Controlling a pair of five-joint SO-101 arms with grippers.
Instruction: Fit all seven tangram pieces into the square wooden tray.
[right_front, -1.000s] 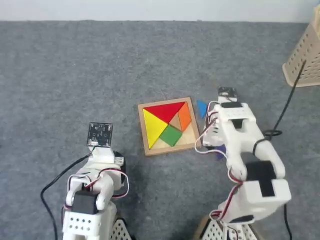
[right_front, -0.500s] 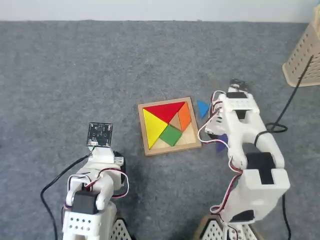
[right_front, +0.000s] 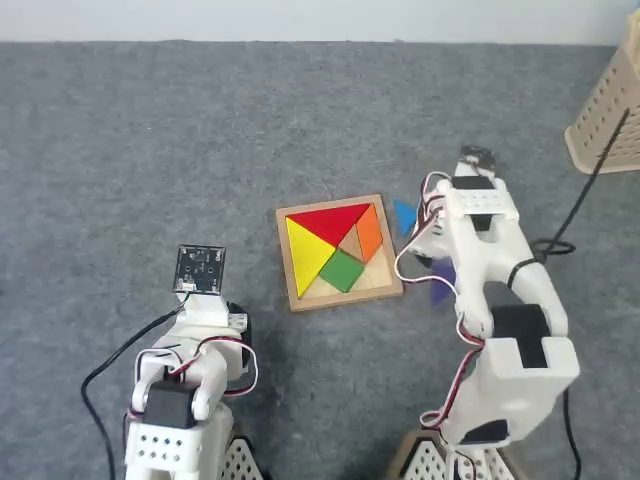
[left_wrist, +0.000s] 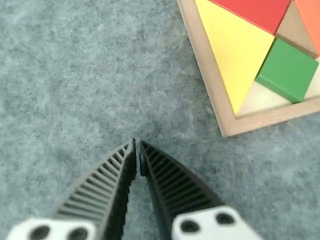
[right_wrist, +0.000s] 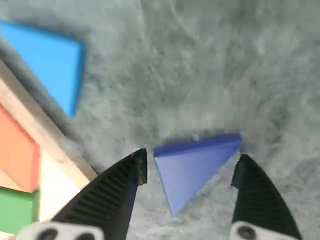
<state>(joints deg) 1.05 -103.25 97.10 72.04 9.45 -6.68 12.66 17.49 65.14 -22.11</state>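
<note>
**Tangram pieces: five seated, two out on the desk, one being straddled**

The tangram pieces are split between the square wooden tray (right_front: 340, 301), at the centre of the high view, and the grey desk (right_front: 150, 150) just to its right.

Five pieces are counted inside the tray: a red triangle (right_front: 330, 222), a yellow triangle (right_front: 305, 255), an orange parallelogram (right_front: 369, 232), a green square (right_front: 343, 270) and a small plain-wood triangle. They are packed edge to edge, so bare wood is left along the tray's lower right for the rest.

Two pieces are counted outside: a light blue triangle (right_front: 404, 216) just beside the tray's right rim, and a dark blue triangle (right_wrist: 192, 162) lower down, partly covered by the right arm. That makes seven pieces in all.

The right gripper (right_wrist: 192, 160) is held with its jaws open on either side of the dark blue triangle, apparently to lift it.

The left gripper (left_wrist: 137, 145) is parked at lower left, jaws closed on nothing, presumably clear of the work.
</note>
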